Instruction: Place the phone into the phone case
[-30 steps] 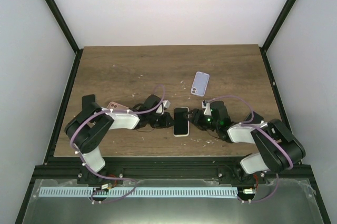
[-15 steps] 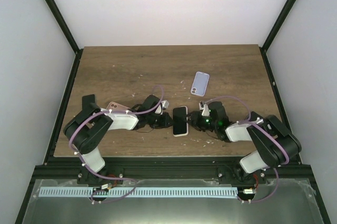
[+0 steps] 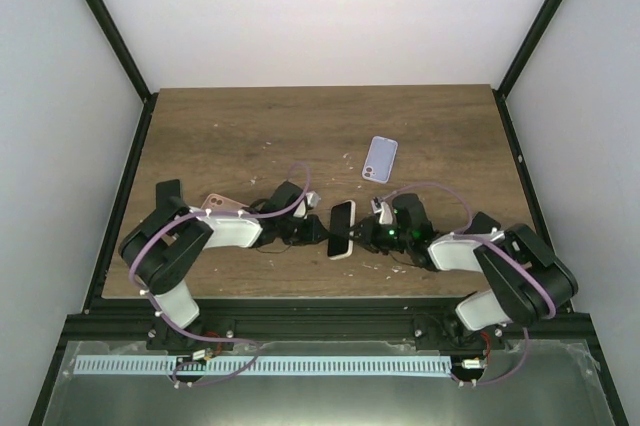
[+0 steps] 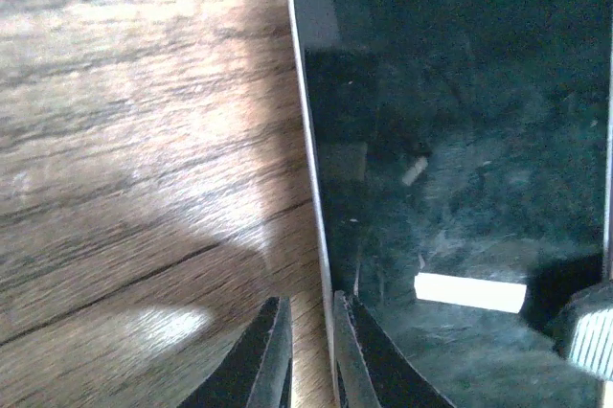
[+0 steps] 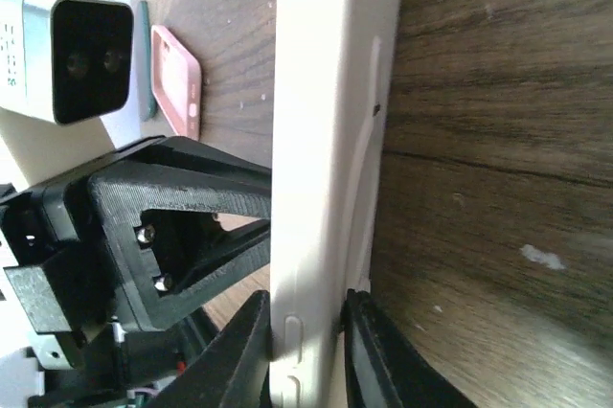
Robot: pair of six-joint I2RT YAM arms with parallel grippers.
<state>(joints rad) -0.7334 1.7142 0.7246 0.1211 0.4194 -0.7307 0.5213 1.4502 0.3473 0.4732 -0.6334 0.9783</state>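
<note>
Between the left fingers (image 4: 270, 355): one long edge of the white-framed black-screen phone (image 4: 460, 140), nipped in a narrow gap. One finger lies on the glass, the other outside the rim over bare wood. They are closed on the phone. The right fingers (image 5: 241, 351) pinch the opposite long edge across its thickness, one on each face, still closing on it.

Left wrist view shows the screen: dark and smudged, with a bright bar of reflection low down and the right gripper's grey fingertip (image 4: 589, 341) at the lower right. Right wrist view alone shows the white side rail with its buttons. Behind the rail are the other arm's black finger frame and the silver-cased wrist camera (image 5: 67, 54), with a pink rounded slab (image 5: 177, 78) flat on the wood.

Top view: the phone is slanted, near the front middle, between both arms. Cannot tell whether it is clear of the surface. The lavender plastic phone case (image 3: 380, 158) lies flat, well apart, farther back and right, and the phone is outside it.

The dark wood-grain worktop (image 3: 220, 126) has pale flecks. White walls (image 3: 320, 16) stand on three sides, with black corner posts (image 3: 105, 26).
</note>
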